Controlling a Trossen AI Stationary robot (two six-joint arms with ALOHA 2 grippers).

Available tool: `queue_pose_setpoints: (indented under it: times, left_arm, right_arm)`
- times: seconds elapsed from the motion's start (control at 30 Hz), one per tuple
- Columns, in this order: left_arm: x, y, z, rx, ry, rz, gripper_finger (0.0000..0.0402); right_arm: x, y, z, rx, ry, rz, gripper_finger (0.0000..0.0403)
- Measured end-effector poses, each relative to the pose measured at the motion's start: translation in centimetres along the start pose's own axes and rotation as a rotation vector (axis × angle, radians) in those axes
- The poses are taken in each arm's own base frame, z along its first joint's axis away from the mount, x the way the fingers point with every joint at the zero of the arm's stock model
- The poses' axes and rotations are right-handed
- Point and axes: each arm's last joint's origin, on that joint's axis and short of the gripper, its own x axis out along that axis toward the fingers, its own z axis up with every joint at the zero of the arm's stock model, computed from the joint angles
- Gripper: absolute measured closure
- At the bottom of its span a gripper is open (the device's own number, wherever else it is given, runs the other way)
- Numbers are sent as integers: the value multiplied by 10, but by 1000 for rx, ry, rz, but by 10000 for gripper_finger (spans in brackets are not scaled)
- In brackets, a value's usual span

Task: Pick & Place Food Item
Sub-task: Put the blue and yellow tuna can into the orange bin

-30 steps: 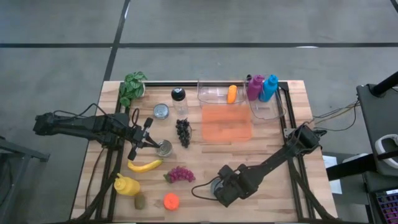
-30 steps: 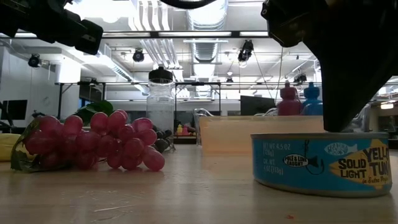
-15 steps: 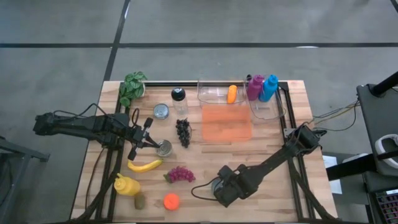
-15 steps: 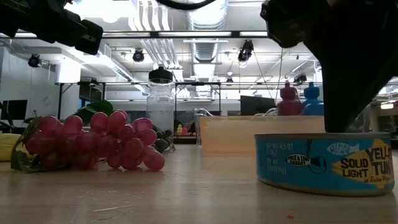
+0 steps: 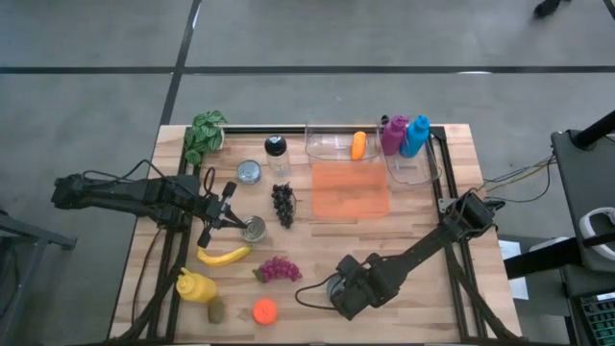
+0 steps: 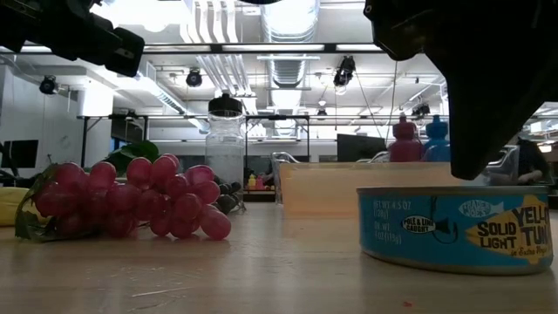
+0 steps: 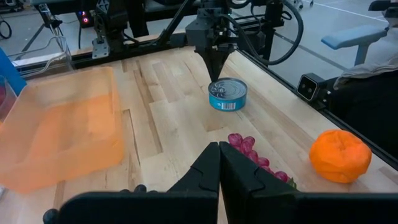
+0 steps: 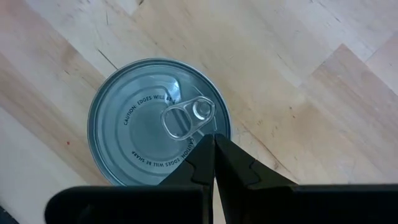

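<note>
Now | right claw point(image 8: 214, 146) closed, empty, over tuna can point(image 8: 158, 121) | left claw point(image 7: 219, 163) closed, empty

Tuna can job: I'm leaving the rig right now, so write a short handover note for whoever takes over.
Right gripper: fingers shut, empty, poised over the blue-labelled round metal tuna can near the table's front edge.
Left gripper: shut, empty, waiting beside a small silver can.
Done: nothing placed; the tuna can sits on the wooden table.
Left: open, grasp, lift, place, perhaps in the orange translucent bin.
</note>
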Motion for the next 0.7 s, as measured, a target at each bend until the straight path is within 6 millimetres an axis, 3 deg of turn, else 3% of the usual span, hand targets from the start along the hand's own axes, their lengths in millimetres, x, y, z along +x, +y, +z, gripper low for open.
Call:
queue_pose_setpoints:
  times: [0.7]
  left_arm:
    - [0, 0, 0, 0, 0, 0, 395]
  right_arm:
    - [-2, -5, 0, 17, -10, -49, 394]
